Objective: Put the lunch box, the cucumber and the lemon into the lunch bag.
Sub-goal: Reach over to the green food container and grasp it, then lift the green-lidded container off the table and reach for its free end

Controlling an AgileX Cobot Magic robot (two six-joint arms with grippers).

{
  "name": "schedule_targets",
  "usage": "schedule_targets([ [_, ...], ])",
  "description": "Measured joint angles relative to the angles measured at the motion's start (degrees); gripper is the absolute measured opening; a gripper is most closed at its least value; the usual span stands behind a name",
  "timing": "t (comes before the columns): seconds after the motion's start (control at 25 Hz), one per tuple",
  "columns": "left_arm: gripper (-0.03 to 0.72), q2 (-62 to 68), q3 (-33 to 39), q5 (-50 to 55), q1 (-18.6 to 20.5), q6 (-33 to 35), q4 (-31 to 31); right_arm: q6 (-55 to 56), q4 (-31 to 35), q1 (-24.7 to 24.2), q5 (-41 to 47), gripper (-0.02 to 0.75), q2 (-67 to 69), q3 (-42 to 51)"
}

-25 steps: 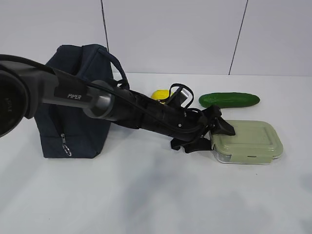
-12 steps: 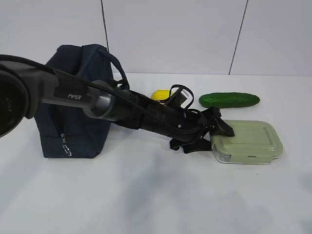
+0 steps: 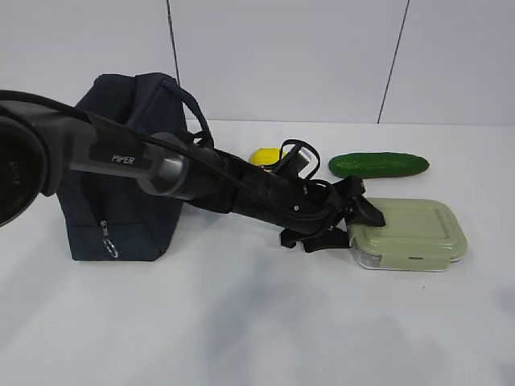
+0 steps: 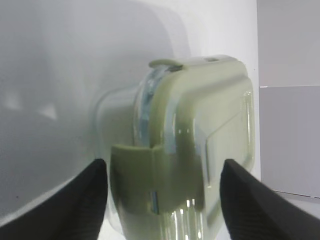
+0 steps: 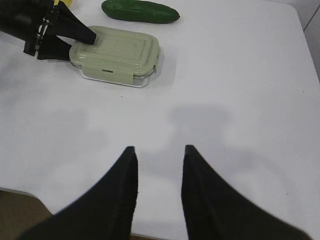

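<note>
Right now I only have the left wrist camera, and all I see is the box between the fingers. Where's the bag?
Observer: The bag stands upright at the far left of the table, well away from the box, with the left arm stretching across in front of it.
Operator: Where's the cucumber?
Observer: The cucumber lies just behind the box, apart from it.
Operator: What's the other arm doing?
Observer: The right gripper hangs open over bare table, nearer the front edge than the box, holding nothing.
</note>
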Motion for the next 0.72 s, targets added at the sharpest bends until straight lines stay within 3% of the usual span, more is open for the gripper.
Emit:
schedule_targets([
  [0.72, 0.388, 0.22, 0.00, 0.12, 0.00, -0.11, 0.48, 0.00, 0.00, 0.00, 0.00, 0.240, 0.00, 0.00],
])
